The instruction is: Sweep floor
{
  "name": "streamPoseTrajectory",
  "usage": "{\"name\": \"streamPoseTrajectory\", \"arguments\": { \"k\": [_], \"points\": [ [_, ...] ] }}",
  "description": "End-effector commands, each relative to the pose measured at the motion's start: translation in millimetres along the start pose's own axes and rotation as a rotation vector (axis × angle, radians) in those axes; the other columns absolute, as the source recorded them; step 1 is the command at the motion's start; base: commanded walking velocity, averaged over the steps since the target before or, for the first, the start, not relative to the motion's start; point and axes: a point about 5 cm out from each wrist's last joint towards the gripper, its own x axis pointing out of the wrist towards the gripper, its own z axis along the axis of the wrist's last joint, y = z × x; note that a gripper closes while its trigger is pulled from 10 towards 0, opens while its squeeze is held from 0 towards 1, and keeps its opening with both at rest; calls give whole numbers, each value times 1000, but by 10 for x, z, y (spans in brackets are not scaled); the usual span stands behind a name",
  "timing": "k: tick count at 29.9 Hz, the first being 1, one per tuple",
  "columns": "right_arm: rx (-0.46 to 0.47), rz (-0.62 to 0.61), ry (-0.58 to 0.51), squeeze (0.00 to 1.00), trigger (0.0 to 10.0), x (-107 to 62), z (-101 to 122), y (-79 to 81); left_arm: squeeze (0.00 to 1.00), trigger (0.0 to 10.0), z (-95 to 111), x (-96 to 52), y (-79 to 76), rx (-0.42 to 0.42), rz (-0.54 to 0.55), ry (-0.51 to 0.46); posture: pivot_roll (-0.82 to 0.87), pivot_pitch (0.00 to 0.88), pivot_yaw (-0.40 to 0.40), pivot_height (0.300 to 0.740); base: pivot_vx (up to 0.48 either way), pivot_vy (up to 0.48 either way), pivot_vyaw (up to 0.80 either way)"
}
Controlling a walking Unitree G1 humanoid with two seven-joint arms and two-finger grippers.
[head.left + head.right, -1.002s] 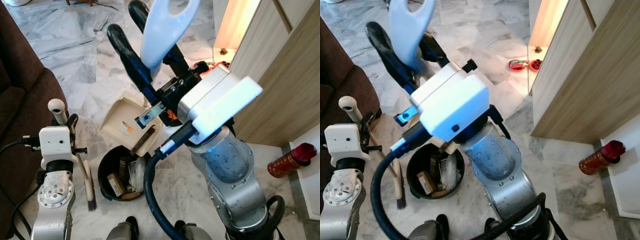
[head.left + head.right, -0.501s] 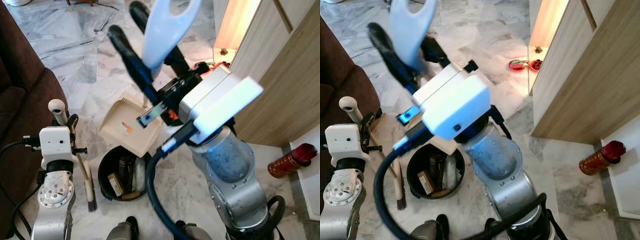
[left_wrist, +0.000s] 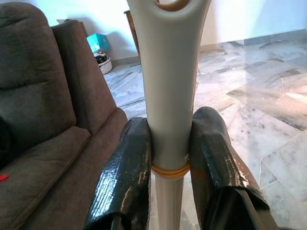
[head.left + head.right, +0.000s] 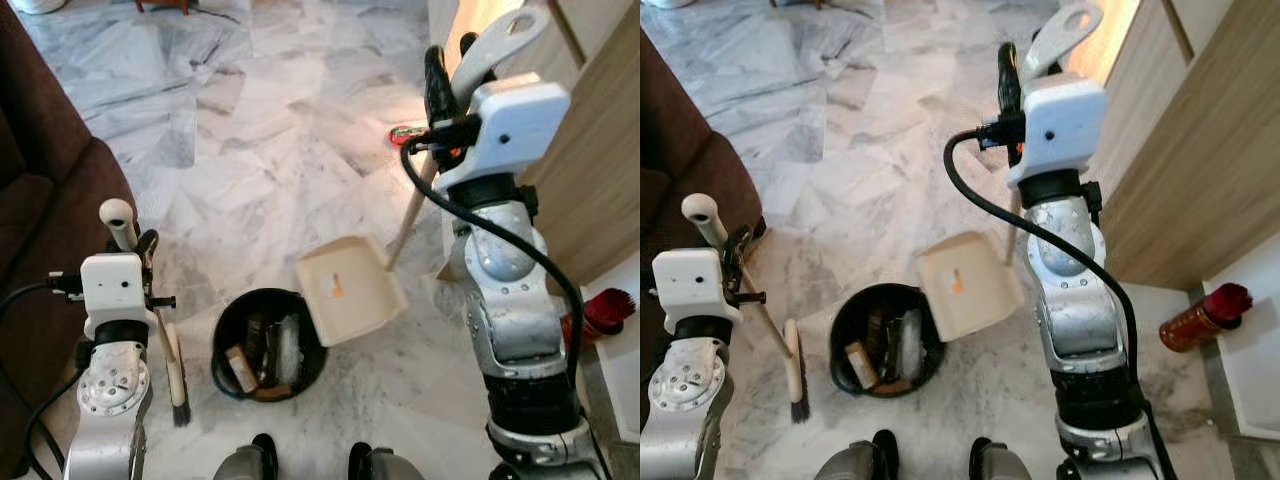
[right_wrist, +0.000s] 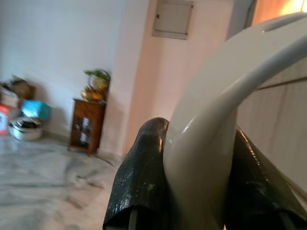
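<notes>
Now my left gripper is clenched on the cream long-handled brush, bristles on marble; black round bin holds scraps; right gripper grips the beige long-handled dustpan, apparently emptied, possibly near finishing.

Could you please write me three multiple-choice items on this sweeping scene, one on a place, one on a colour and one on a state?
1. Where is the dustpan?
A. on the sofa
B. in the air beside the bin, overlapping its rim
C. inside the cabinet

2. What colour is the bin?
A. black
B. red
C. white

3. What does the left claw do?
A. hangs open
B. grips the brush handle
C. holds the bin

Answers:
1 B: the cream pan is held just right of the bin above the marble floor.
2 A: its rim and wall are black.
3 B: the left wrist view shows both fingers pressed on the pale brush handle.
</notes>
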Motion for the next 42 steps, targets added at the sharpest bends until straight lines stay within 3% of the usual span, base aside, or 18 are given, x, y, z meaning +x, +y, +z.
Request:
{"name": "streamPoseTrajectory", "arguments": {
  "k": [1, 2, 3, 5, 8, 14, 18, 22, 27, 39, 42],
  "points": [
    [-58, -19, 30, 0, 10000, -3, -100, -83, 0, 10000, 70, -16, 30, 14, 1, -48, -3, 251, 1, 740, 0, 0, 0],
    [23, -49, 14, 0, 10000, 37, -61, -123, 0, 10000, 80, -17, 50, 15, 3, -49, -4, 252, 2, 740, 0, 0, 0],
    [23, -49, 14, 0, 10000, 37, -61, -123, 0, 10000, 80, -17, 50, 15, 3, -49, -4, 252, 2, 740, 0, 0, 0],
    [236, -56, -41, 0, 10000, 92, 83, -95, 0, 10000, 86, -23, 58, 16, 2, -50, -4, 251, 4, 740, 0, 0, 0],
    [251, -53, -75, 0, 10000, 127, 186, -50, 0, 10000, 88, -26, 53, 18, -1, -50, -6, 252, 6, 740, 0, 0, 0],
    [533, -70, -51, 0, 10000, 177, 252, -23, 0, 10000, 90, -39, 41, 16, -3, -47, 0, 257, 1, 740, 0, 0, 0],
    [627, -41, -53, 0, 10000, 206, 309, -24, 0, 10000, 92, -34, 58, 18, 4, -48, 4, 255, -3, 740, 0, 0, 0],
    [650, -25, -49, 0, 10000, 224, 317, -38, 0, 10000, 93, -29, 59, 19, 6, -49, -2, 252, -4, 740, 0, 0, 0],
    [604, -31, -19, 0, 10000, 230, 212, -128, 0, 10000, 82, -41, 44, 16, 6, -44, 3, 251, -6, 740, 0, 0, 0],
    [584, -19, -13, 0, 10000, 214, 180, -138, 0, 10000, 74, -33, 52, 20, 6, -41, 4, 249, -3, 740, 0, 0, 0],
    [524, -43, -52, 0, 10000, 211, 215, -189, 0, 10000, 76, -34, 51, 18, 8, -43, 3, 249, -4, 740, 0, 0, 0]
  ]
}}
